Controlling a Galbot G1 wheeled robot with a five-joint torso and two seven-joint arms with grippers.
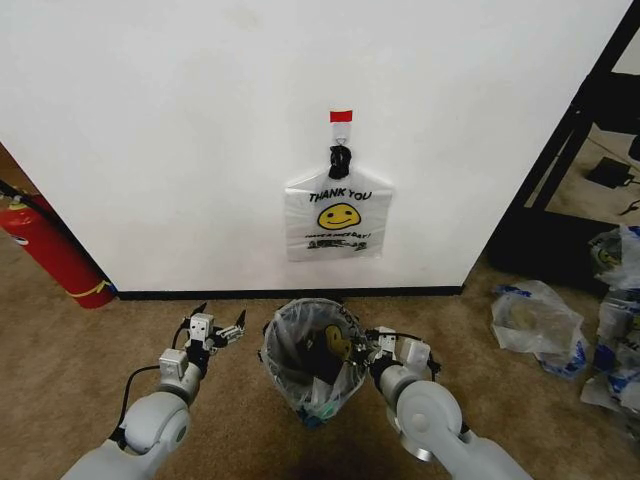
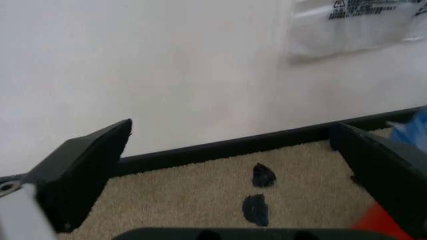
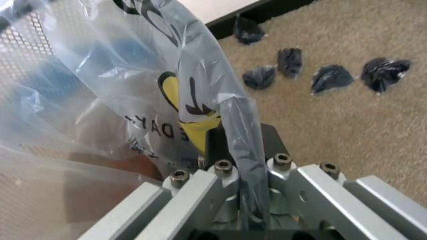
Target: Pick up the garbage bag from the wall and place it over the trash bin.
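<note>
Nearest, R side: right gripper [image 1: 362, 352] sits against the rim of the small round black mesh trash bin [image 1: 275, 372], clamped on a strip of the thin see-through plastic garbage bag [image 1: 310, 360]. Right wrist view confirms: film pinched between the fingers [image 3: 230, 142], yellow smiley print and black lettering stretched just beyond them, bin mesh visible through the plastic.

L side: left gripper [image 1: 218, 326] hangs just beside the bin's opposite rim, jaws spread, holding nothing. Left wrist view shows both fingers [image 2: 83, 172] well apart, with tan carpet [image 2: 200, 195] and black baseboard between them.

Bag status: already draped in and over the bin mouth, bunched, blue handle tip low at the front. Judged late stage; rim fit on L side can't be confirmed.

Farther: large white wall [image 1: 150, 120] carries a flat opaque-white THANK YOU bundle [image 1: 338, 215] under a black knot and red tape strip [image 1: 341, 116]. Red fire extinguisher [image 1: 50, 250] stands far L; lumpy clear bags [image 1: 535, 325] lie far R.

Risks, my judgement:
- R pull while clamped could tear the thin film or drag the light bin over.
- Release w/o L side seated: bag may slump into the bin.
- L fingers could snag the mesh on approach.
</note>
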